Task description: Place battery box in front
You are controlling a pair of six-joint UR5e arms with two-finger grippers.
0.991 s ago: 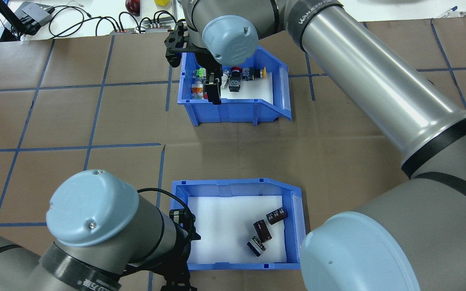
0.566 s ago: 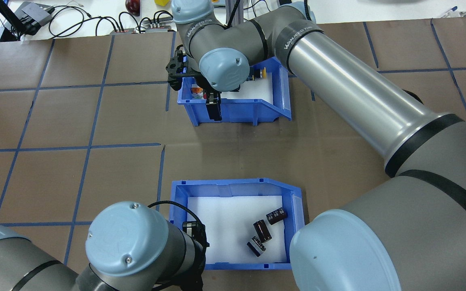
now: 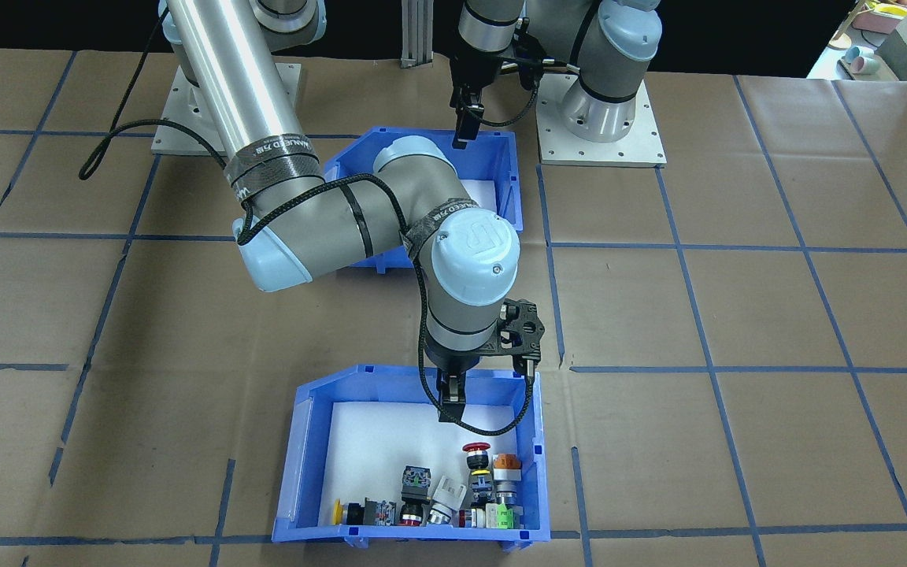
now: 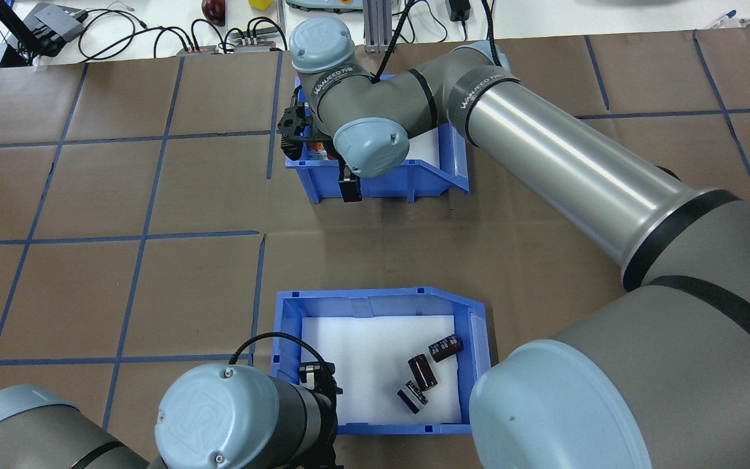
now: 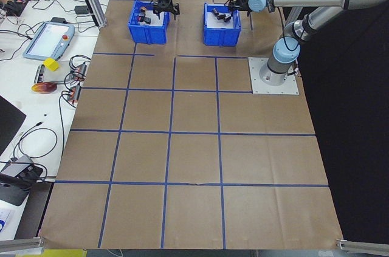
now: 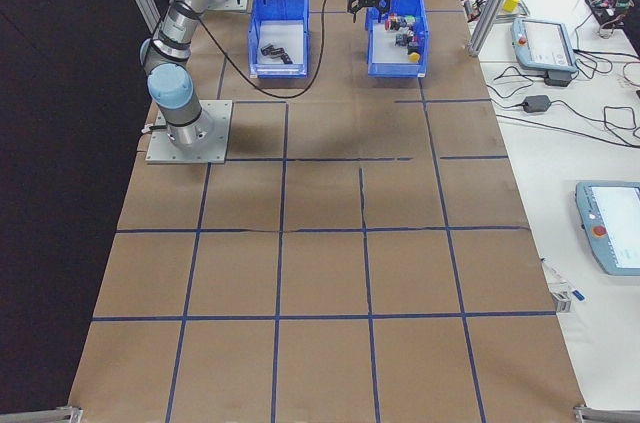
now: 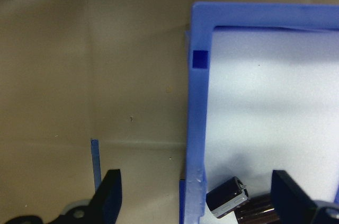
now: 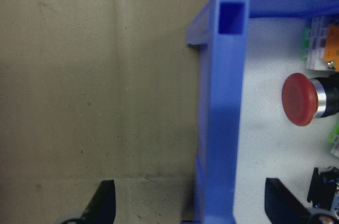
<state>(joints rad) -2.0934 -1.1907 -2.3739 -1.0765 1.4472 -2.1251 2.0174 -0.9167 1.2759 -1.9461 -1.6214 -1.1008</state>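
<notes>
Front-facing view: the battery box (image 3: 501, 169) sits at the robot's end of the surface (image 3: 737, 315), largely hidden by the right arm. The switch bin (image 3: 296, 472) lies well apart, on the operators' side.

Overhead view: three cylinders (image 4: 424, 374) lie loose on the battery box's white liner, near its sloped side. The box is judged light and rigid, with smooth plastic walls; the cylinders may roll if it tips.

Left wrist view: the left tool (image 7: 198, 195) is spread wide, straddling the battery box's wall. This wall is the suitable grip point.

Right wrist view: the right tool (image 8: 188, 203) is also spread, astride the switch bin's wall.
</notes>
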